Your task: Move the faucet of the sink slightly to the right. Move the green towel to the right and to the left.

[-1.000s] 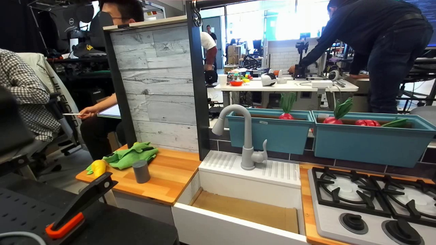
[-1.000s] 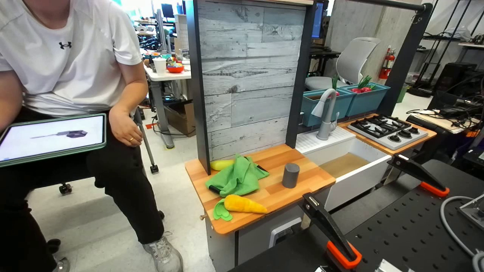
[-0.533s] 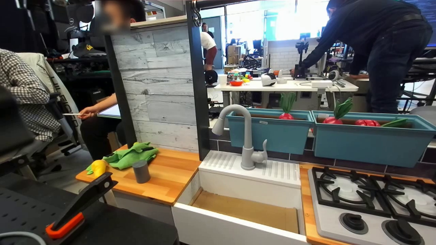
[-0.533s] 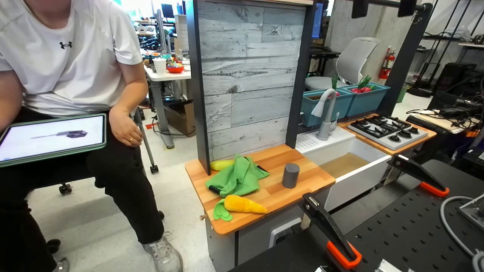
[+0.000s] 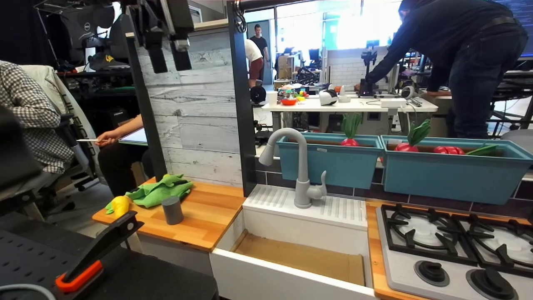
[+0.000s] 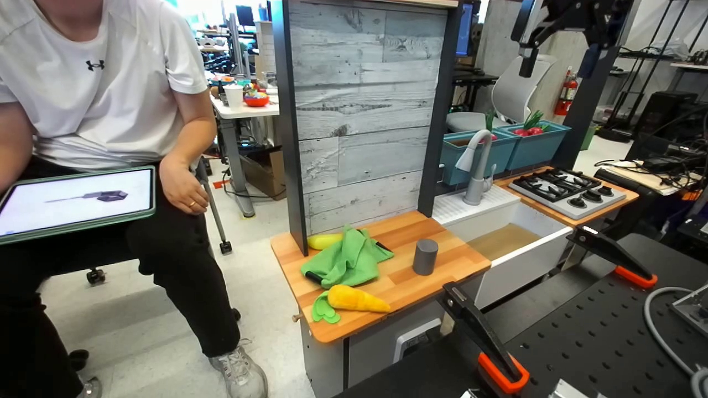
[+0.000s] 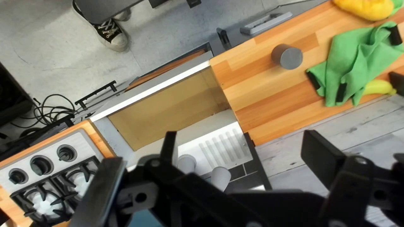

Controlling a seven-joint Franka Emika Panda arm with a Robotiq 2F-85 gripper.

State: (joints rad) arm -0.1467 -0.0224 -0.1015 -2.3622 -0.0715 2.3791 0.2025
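Observation:
The grey faucet [image 5: 302, 166] stands upright behind the white sink [image 5: 287, 271], its spout turned toward the wooden counter side. It shows in both exterior views [image 6: 480, 168], and in the wrist view [image 7: 221, 176] partly behind my finger linkage. The green towel [image 5: 160, 192] lies crumpled on the wooden counter, also in an exterior view [image 6: 351, 262] and at the right of the wrist view [image 7: 350, 63]. My gripper [image 5: 170, 62] hangs high above the counter and sink, apart from both things. Its fingers are wide apart and empty in the wrist view [image 7: 240, 138].
A grey cylinder [image 6: 425, 257], a yellow carrot toy [image 6: 357, 298] and a yellow toy [image 6: 323, 241] lie around the towel. A grey plank panel [image 6: 365, 110] rises behind the counter. Teal planters [image 5: 333, 164] stand behind the faucet. A stove [image 5: 454, 246] is beside the sink.
My gripper has come down into both exterior views from above. The faucet and towel have not moved.

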